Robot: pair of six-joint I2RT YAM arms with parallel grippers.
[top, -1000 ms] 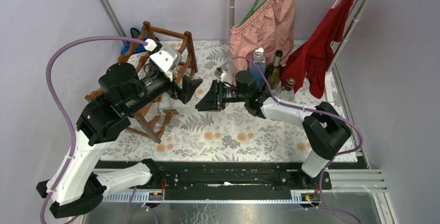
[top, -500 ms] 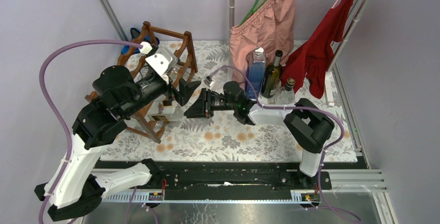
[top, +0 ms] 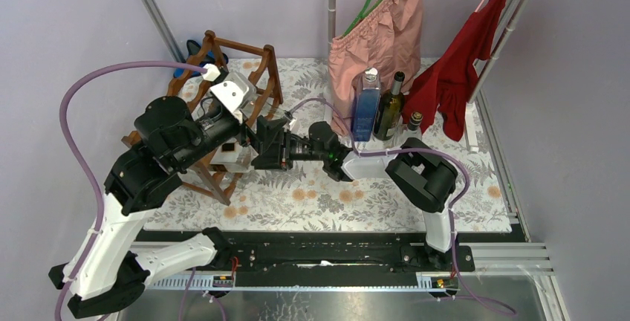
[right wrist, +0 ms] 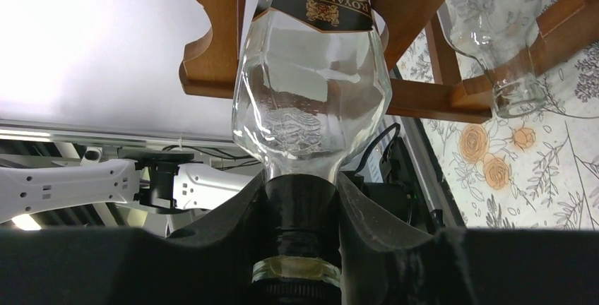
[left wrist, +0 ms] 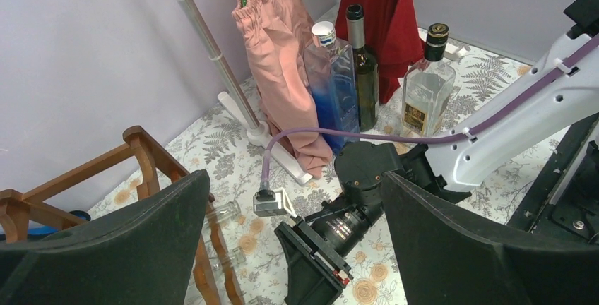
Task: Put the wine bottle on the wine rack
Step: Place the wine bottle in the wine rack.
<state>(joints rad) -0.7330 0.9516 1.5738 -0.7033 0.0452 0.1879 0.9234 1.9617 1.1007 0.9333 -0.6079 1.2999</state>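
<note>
The wine bottle (right wrist: pixel 311 72) is clear glass with a black-and-gold label and a black cap. My right gripper (right wrist: pixel 302 186) is shut on its neck. The bottle's body passes between the scalloped rails of the reddish-brown wine rack (right wrist: pixel 212 44). From above, the bottle (top: pixel 232 159) lies level in the rack (top: pixel 261 59) with the right gripper (top: pixel 269 150) at the rack's right side. My left gripper (left wrist: pixel 294 178) hangs open just above the right wrist and holds nothing. The rack's corner post (left wrist: pixel 150 155) shows at its left finger.
A second clear bottle (right wrist: pixel 494 30) lies in the rack beside the held one. At the back stand a blue bottle (top: pixel 365 105), a dark green bottle (top: pixel 389 109) and a clear square bottle (top: pixel 413 124). Pink (top: pixel 379 31) and red (top: pixel 460 61) garments hang behind them.
My right arm has reached further left, sliding the bottle deeper into the rack. The left arm barely moved and stayed open.
</note>
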